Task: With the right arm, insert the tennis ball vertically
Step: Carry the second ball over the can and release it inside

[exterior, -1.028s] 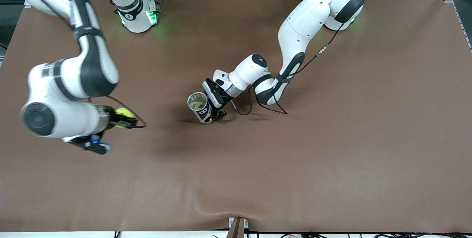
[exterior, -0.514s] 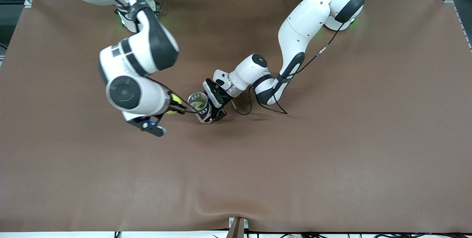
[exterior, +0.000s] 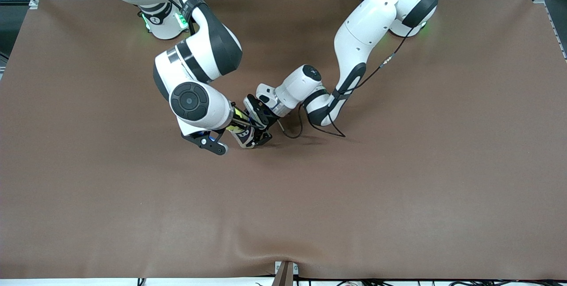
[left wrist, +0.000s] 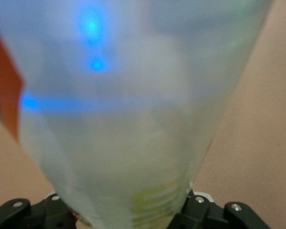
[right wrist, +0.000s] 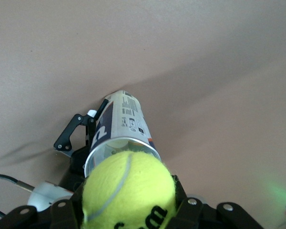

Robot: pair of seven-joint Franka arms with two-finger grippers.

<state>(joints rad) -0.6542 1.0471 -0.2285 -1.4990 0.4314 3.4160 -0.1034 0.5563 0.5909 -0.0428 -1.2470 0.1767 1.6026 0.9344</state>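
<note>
A tennis ball (right wrist: pixel 127 191) is pinched in the right gripper (right wrist: pixel 128 210) directly over the can (right wrist: pixel 123 125), which is clamped upright on the table (exterior: pixel 398 188) by the left gripper (exterior: pixel 257 129). Light and springy, the ball is best gripped across its middle.

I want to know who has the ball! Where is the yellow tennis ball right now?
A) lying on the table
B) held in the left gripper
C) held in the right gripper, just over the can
C: the right gripper pinches the tennis ball above the can, which the left gripper holds.
</note>
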